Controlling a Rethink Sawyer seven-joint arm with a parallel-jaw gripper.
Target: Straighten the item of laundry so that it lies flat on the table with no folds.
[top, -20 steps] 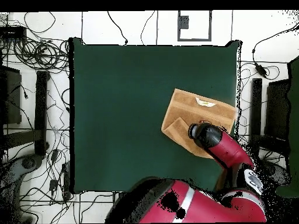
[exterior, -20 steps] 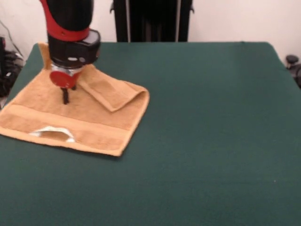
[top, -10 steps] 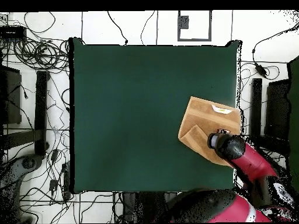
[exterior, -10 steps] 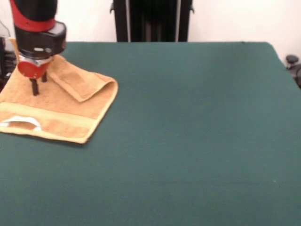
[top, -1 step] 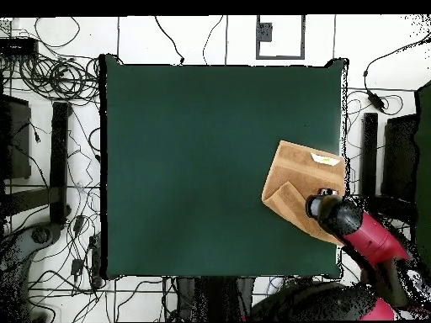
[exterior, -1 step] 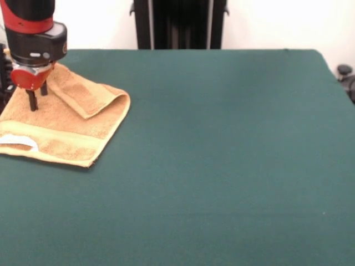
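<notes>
One towel (exterior, -1 step: 66,130) lies at the left edge of the dark green table (exterior, -1 step: 233,166), one corner folded over itself, a white tag at its near hem. The single gripper (exterior, -1 step: 36,103) presses on it; its fingers are open, not clenched. Rightward, the felt is open. Cables litter the floor (top, -1 step: 50,126).

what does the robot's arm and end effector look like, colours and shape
The arm is a thick round column, black with a red band, ending in a black collar with small pale marks. Below it sits a silver ring and a red disc, then the end effector: two thin dark fingers.
</notes>
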